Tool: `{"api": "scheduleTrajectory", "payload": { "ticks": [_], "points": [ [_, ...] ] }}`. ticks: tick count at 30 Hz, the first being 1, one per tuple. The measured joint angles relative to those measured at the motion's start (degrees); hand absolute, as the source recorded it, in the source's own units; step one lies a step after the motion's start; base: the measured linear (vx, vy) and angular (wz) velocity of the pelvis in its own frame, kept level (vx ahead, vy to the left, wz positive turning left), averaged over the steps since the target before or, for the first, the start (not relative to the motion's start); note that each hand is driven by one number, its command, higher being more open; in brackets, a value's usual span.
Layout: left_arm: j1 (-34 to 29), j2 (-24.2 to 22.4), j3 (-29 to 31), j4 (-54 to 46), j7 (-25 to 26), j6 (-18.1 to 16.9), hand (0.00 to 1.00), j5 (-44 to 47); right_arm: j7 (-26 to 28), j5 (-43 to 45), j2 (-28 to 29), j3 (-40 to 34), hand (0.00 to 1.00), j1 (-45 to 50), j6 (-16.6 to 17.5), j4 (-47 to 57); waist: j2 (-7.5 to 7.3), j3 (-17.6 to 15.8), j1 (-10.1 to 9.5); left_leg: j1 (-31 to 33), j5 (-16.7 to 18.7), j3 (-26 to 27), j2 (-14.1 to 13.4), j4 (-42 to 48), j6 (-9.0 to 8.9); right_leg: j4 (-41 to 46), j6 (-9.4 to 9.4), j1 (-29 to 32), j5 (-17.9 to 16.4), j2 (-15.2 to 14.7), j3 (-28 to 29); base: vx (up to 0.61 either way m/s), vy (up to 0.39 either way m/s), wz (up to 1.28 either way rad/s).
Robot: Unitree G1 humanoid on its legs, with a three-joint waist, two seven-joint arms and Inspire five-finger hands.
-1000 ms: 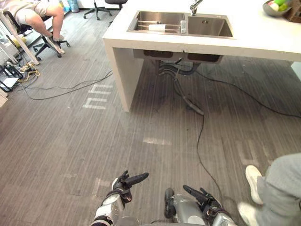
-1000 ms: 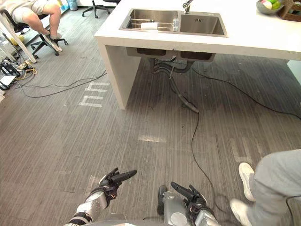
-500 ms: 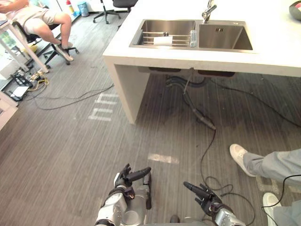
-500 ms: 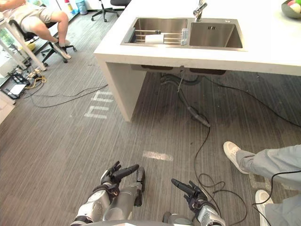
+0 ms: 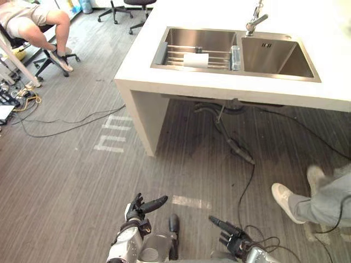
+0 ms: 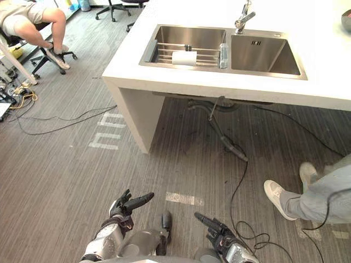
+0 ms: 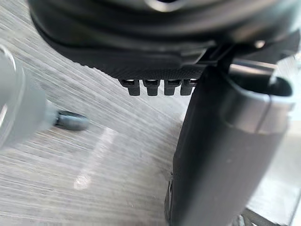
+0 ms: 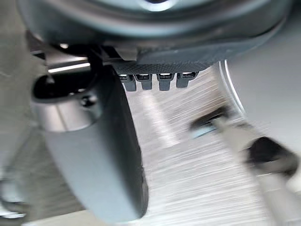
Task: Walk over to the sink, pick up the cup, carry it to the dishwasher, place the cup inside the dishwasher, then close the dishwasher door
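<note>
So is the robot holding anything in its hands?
No, nothing. The left robot hand and right robot hand are both open and empty above the floor. The cup lies in the sink.

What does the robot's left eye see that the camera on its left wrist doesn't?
The left eye view shows the sink in the white counter, the white cup lying on the rack in the left basin, the tap, a person on a chair, another person's shoe and the right hand. The left wrist view gives a very close look along the left hand, its thumb beside straight fingers, holding nothing. Both share the left hand and the grey striped floor.
</note>
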State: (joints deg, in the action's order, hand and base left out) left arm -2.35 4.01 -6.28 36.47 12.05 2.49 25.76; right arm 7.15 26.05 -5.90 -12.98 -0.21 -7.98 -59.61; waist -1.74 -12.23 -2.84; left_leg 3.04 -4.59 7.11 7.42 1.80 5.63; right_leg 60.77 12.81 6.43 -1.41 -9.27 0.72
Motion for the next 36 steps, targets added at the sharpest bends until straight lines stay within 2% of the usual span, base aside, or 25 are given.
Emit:
{"api": "scheduleTrajectory", "payload": {
  "ticks": [1, 3, 4, 5, 6, 7, 8, 9, 11, 12, 13, 14, 15, 18, 21, 23, 25, 26, 28, 31, 32, 33, 34, 35, 36],
  "points": [
    [0.26, -0.40, -0.44, -2.47, 1.06, -1.21, 1.00, 0.08, -0.26, -6.21, -0.15, -0.41, 1.00, 0.18, 2.39, 0.43, 0.07, 0.13, 0.88, -2.00, 1.09, -1.78, 0.26, -0.13, 0.40, 3.71, -5.11, 5.63, -6.22, -2.77, -4.43, 0.30, 0.032, 0.53],
    [0.52, -0.50, -0.40, -4.10, 1.68, -2.63, 1.00, 0.12, -0.88, -7.22, -0.07, -1.07, 1.00, 0.74, 4.20, 1.06, 0.34, -0.03, 1.14, -3.16, 1.50, -3.22, -0.17, -0.65, 0.39, -0.70, -6.32, 8.14, -9.64, -3.72, -6.84, 0.22, -0.009, 0.43],
    [0.72, -0.58, -0.30, -5.23, 2.08, -3.37, 1.00, 0.17, -1.27, -7.14, -0.02, -1.87, 1.00, 0.98, 4.59, 1.43, 0.42, -0.07, 1.22, -3.88, 2.07, -4.11, -0.95, -0.78, 0.11, -7.29, -6.57, 9.14, -10.83, -3.75, -8.11, 0.20, -0.076, 0.42],
    [1.20, -0.40, 0.18, -5.59, 2.59, -5.03, 1.00, 0.19, -1.97, -6.63, 0.07, -2.53, 1.00, 1.38, 4.75, 1.97, 1.27, -0.29, 1.47, -4.14, 3.30, -5.28, -2.67, 0.41, -0.23, -19.03, -6.54, 9.18, -10.70, -3.24, -9.55, 0.25, -0.129, 0.41],
    [1.16, -0.12, 1.75, -6.99, 3.00, -6.29, 1.00, 0.23, -2.71, -4.57, 0.41, -2.57, 1.00, 1.62, 4.75, 1.94, 1.80, -0.60, 1.38, -3.82, 5.13, -5.85, -4.63, 2.84, -1.31, -31.82, -7.02, 8.21, -8.79, -2.01, -8.60, 0.25, -0.147, 0.31],
    [1.09, -0.13, 2.72, -7.71, 3.17, -7.05, 1.00, 0.23, -3.00, -3.72, 0.78, -2.77, 1.00, 1.96, 4.93, 2.05, 1.87, -0.65, 1.24, -3.53, 6.40, -6.11, -5.48, 4.65, -1.99, -36.30, -7.04, 8.03, -7.40, -1.46, -8.14, 0.31, -0.236, 0.22],
    [0.81, -0.38, 4.77, -9.39, 3.70, -8.24, 1.00, 0.21, -3.32, -2.48, 1.34, -3.07, 1.00, 2.81, 5.30, 2.15, 1.88, -0.66, 1.29, -3.14, 9.20, -7.10, -7.01, 8.74, -2.86, -38.76, -7.08, 7.70, -3.77, -1.21, -7.78, 0.25, -0.231, 0.31],
    [0.69, -0.42, 5.95, -10.92, 4.13, -9.38, 1.00, 0.23, -3.37, -2.55, 1.29, -2.86, 1.00, 3.91, 5.02, 2.15, 1.81, -0.60, 1.46, -3.22, 11.39, -8.22, -7.75, 11.36, -3.68, -36.55, -7.35, 7.27, -1.70, -1.27, -7.48, 0.32, -0.330, 0.57],
    [-0.15, -0.34, 6.83, -16.33, 4.40, -11.27, 1.00, 0.17, -3.35, -2.32, 2.08, -3.67, 1.00, 6.16, 3.83, 1.70, 0.15, 0.38, 1.15, -3.29, 14.45, -9.24, -7.65, 13.93, -5.67, -32.24, -7.73, 6.36, 5.56, -2.11, -7.39, 0.30, -0.362, 0.42],
    [-0.35, -2.02, 7.08, -20.38, 5.47, -12.68, 1.00, 0.04, -3.34, -3.50, 1.31, -3.74, 1.00, 6.35, 3.77, 1.56, 1.37, 0.91, 0.26, -2.44, 16.42, -9.37, -9.24, 15.82, -7.36, -32.79, -7.24, 5.75, 2.04, -1.38, -9.33, 0.29, -0.388, 0.02],
    [-0.46, -2.67, 7.07, -21.87, 6.00, -12.85, 1.00, -0.06, -3.32, -3.88, 0.78, -3.78, 1.00, 6.37, 3.76, 1.63, 2.42, 1.33, 0.30, -1.76, 16.35, -9.32, -10.20, 16.27, -7.55, -33.67, -7.39, 5.64, 1.74, -0.59, -10.25, 0.32, -0.419, -0.06],
    [-0.52, -4.32, 7.01, -24.77, 7.22, -12.99, 1.00, -0.47, -3.44, -4.13, 0.35, -3.88, 1.00, 6.46, 3.39, 1.48, 3.29, 1.85, 0.31, -1.52, 15.21, -9.09, -11.44, 16.34, -8.80, -36.45, -8.27, 4.42, 0.63, 0.66, -11.30, 0.23, -0.293, -0.05],
    [-0.40, -5.44, 6.84, -26.99, 8.69, -13.06, 1.00, -1.35, -3.47, -4.15, 0.49, -4.09, 1.00, 6.68, 2.52, 1.43, 3.36, 1.91, 0.32, -2.68, 14.80, -8.56, -12.30, 15.30, -9.37, -40.30, -9.33, 1.67, -1.11, 1.70, -12.05, 0.23, -0.288, -0.11],
    [0.47, -5.58, 6.16, -27.51, 11.70, -13.22, 1.00, -3.20, -3.10, -4.40, 0.61, -4.72, 1.00, 6.71, 1.13, 1.19, 4.01, 2.67, 0.81, -4.88, 14.40, -7.78, -14.05, 11.89, -10.63, -47.08, -10.18, -2.00, -2.49, 4.25, -12.09, 0.15, -0.248, -0.21],
    [0.74, -5.64, 6.03, -27.70, 14.09, -13.50, 1.00, -4.79, -2.63, -4.39, 0.41, -5.26, 1.00, 7.32, 0.37, 1.10, 3.92, 2.96, 1.29, -5.31, 13.76, -7.49, -14.89, 11.17, -11.33, -45.63, -11.22, -1.25, -3.99, 5.19, -12.13, 0.06, -0.142, -0.03],
    [0.29, -5.74, 6.05, -29.51, 15.75, -13.61, 1.00, -5.45, -1.94, -4.23, 0.18, -5.28, 1.00, 9.14, -0.59, 0.78, 3.15, 3.00, 1.28, -1.93, 13.95, -7.25, -14.48, 17.30, -11.68, -39.97, -11.53, 1.37, -7.95, 3.65, -12.66, -0.01, -0.130, 0.21],
    [-1.57, -5.72, 6.47, -33.73, 16.61, -13.68, 1.00, -5.45, -0.91, -2.79, 0.36, -6.45, 1.00, 10.10, -0.59, 0.61, 3.41, 2.87, 1.29, 2.19, 13.72, -5.66, -15.09, 26.71, -12.04, -39.20, -12.25, 0.60, -8.88, 3.61, -13.05, 0.00, -0.135, 0.20],
    [-2.16, -5.57, 7.08, -36.70, 16.59, -13.76, 1.00, -5.47, -0.46, -3.12, 0.34, -6.67, 1.00, 10.34, -0.75, 0.62, 3.38, 2.59, 1.18, 4.48, 13.85, -5.12, -15.84, 32.20, -12.58, -39.50, -13.42, -1.11, -9.73, 3.78, -13.49, 0.01, -0.108, 0.12],
    [-2.87, -5.04, 6.66, -40.94, 15.91, -13.89, 1.00, -5.52, -0.02, -3.76, 0.12, -6.83, 1.00, 10.89, -1.51, 0.77, 3.06, 2.37, 0.43, 4.46, 16.54, -4.81, -15.64, 30.84, -12.20, -39.84, -13.65, -3.31, -10.28, 3.66, -13.56, 0.01, -0.057, 0.08],
    [-3.53, -2.15, 5.93, -50.89, 12.66, -14.91, 1.00, -9.60, 1.63, -3.02, -1.16, -6.82, 1.00, 10.99, -5.22, 0.73, 2.88, 1.58, -0.68, 6.90, 16.45, -4.75, -13.11, 22.86, -11.95, -40.93, -13.49, -6.44, -10.80, 2.71, -12.66, 0.02, 0.041, -0.13],
    [-3.52, -1.19, 5.88, -55.08, 11.28, -16.02, 1.00, -10.29, 2.01, -2.38, -1.96, -6.84, 1.00, 10.97, -7.08, 0.71, 3.04, 1.54, -1.06, 8.27, 14.66, -4.56, -12.63, 19.60, -12.11, -40.86, -12.54, -6.61, -11.35, 2.43, -11.74, 0.07, 0.130, -0.47],
    [-3.52, -0.07, 5.88, -58.77, 9.87, -17.62, 1.00, -11.08, 2.46, -1.65, -2.54, -7.10, 1.00, 11.09, -8.31, 0.72, 3.53, 1.68, -1.27, 8.49, 11.15, -3.71, -12.68, 16.10, -12.36, -40.39, -11.61, -6.98, -11.89, 2.62, -10.35, 0.10, 0.155, -0.55],
    [-3.49, 0.33, 5.80, -60.39, 9.16, -18.34, 1.00, -11.30, 2.80, -1.23, -2.86, -7.48, 1.00, 11.41, -8.81, 0.79, 4.29, 2.07, -1.32, 8.43, 9.68, -3.20, -13.26, 15.21, -12.43, -40.06, -11.03, -7.15, -12.25, 3.17, -9.64, 0.18, 0.220, -0.70],
    [-3.14, 0.94, 5.75, -63.53, 7.42, -18.95, 1.00, -11.28, 3.01, -0.37, -3.53, -8.46, 1.00, 12.03, -9.45, 0.75, 6.81, 3.33, -1.51, 8.22, 5.52, -3.48, -14.48, 15.83, -9.47, -38.50, -10.23, -7.24, -13.12, 4.67, -8.00, 0.20, 0.253, -0.76],
    [-2.06, 2.58, 5.76, -65.44, 6.52, -19.59, 1.00, -11.28, 2.84, -0.16, -3.47, -9.23, 1.00, 12.24, -9.67, 0.77, 6.79, 3.39, -1.40, 8.17, 5.61, -2.64, -14.65, 18.97, -8.41, -37.02, -9.06, -7.52, -14.08, 4.67, -6.28, 0.20, 0.247, -0.69]
  ]
}}
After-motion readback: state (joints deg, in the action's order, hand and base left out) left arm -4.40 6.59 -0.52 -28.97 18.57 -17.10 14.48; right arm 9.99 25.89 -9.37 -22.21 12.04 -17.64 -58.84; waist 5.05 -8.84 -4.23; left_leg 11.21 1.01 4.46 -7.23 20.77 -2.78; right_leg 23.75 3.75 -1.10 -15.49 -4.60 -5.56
